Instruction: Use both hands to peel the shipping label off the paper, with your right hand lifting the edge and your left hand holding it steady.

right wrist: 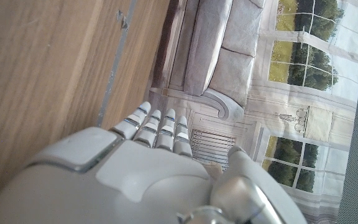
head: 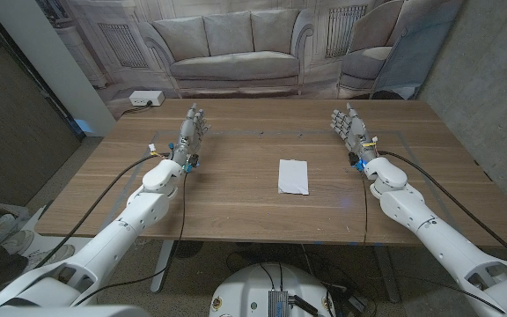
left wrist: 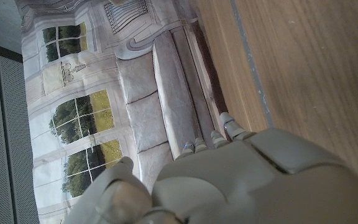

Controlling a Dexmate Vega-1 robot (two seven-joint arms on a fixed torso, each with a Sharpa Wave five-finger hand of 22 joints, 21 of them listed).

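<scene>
While both arms reach out over the wooden bench (head: 236, 198), the left robot hand (head: 192, 130) stands on its edge with fingers stretched forward and slightly apart, holding nothing, and the right robot hand (head: 350, 129) mirrors it on the other side, also with fingers apart and empty. Between them, somewhat nearer the right arm and closer to the robot than either hand, lies the paper (head: 293, 176): a small white upright rectangle, flat on the wood, touched by neither hand; whether a label sits on it is too small to tell. A white power strip (head: 145, 99) sits on the bench's far left corner, and a printed backdrop of a sofa (head: 231, 48) hangs behind. The left wrist view shows the back of its own hand (left wrist: 241, 180), the bench edge and the backdrop's painted windows (left wrist: 82, 118). The right wrist view likewise shows its hand (right wrist: 148, 168), fingertips lined up side by side, against wood grain and the same painted windows (right wrist: 303, 37).
</scene>
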